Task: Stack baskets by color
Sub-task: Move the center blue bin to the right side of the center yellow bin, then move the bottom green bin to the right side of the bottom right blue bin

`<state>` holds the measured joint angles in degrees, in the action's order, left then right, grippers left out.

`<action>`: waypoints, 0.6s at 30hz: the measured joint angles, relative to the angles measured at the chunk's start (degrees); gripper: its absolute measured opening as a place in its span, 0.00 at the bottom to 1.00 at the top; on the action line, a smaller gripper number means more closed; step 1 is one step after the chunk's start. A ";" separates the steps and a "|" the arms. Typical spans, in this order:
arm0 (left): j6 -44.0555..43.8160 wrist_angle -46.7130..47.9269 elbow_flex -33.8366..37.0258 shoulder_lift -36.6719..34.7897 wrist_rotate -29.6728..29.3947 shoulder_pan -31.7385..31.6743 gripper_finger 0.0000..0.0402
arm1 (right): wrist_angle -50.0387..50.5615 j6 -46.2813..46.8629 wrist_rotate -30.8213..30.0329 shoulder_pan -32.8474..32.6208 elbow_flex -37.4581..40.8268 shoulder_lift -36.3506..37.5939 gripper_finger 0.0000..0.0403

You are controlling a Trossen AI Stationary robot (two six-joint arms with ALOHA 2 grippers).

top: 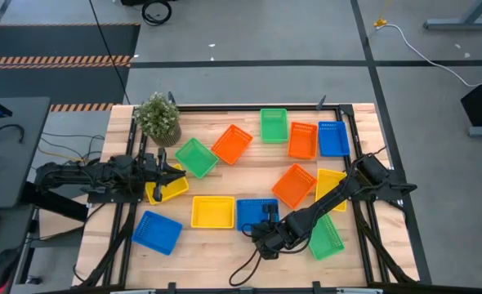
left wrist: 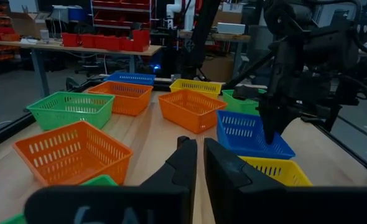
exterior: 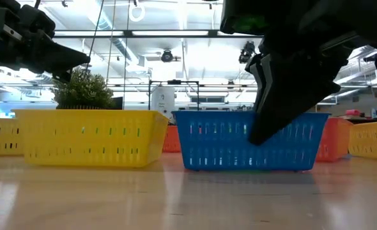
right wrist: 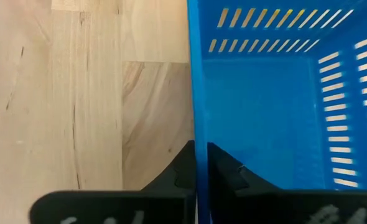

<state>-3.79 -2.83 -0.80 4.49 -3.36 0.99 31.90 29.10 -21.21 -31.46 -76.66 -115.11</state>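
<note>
The baskets lie scattered over the wooden bench (top: 225, 245), none stacked on another. At the far side sit a green basket (top: 274, 124), an orange basket (top: 303, 140) and a blue basket (top: 333, 138), close together in a row. Left of them an orange basket (top: 232, 144) lies tilted, touching a second green basket (top: 196, 157), which sits just beside the potted plant (top: 158, 118). Toward the right, an orange basket (top: 295, 184) lies against a yellow basket (top: 332, 184). Along the near side are a blue basket (top: 158, 232) at the left, a yellow basket (top: 213, 211), a blue basket (top: 256, 212) beside it, and a green basket (top: 326, 238) at the right, partly under the right arm.

The right claw (top: 267, 216) is down at the near edge of the middle blue basket. In the right wrist view its fingers (right wrist: 186, 168) stand one on each side of the basket's thin side wall (right wrist: 193, 74), nearly together; whether they are pinching the wall or just loosed from it cannot be told.

The left claw (top: 173, 170) hangs over a yellow basket (top: 167, 187) at the left side of the bench. In its wrist view the fingertips (left wrist: 185, 163) are nearly closed with a thin gap and nothing between them.
</note>
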 joint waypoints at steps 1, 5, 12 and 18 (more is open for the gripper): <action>-0.02 0.00 0.00 0.00 -0.02 0.00 0.10 | 0.04 0.54 0.15 0.00 0.00 -0.02 0.09; -0.02 0.00 0.00 0.00 0.00 -0.01 0.09 | 0.75 0.86 0.49 0.00 0.08 0.00 0.19; 0.00 0.01 0.02 0.00 0.00 0.00 0.07 | 1.11 -0.81 -0.66 0.00 0.11 4.74 0.37; 0.00 0.02 0.02 0.00 -0.02 0.00 0.09 | 5.43 -1.82 -3.65 -0.81 0.09 11.70 0.43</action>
<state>-3.79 -2.81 -0.78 4.49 -3.38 0.99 37.33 27.28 -24.87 -32.27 -76.58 -103.41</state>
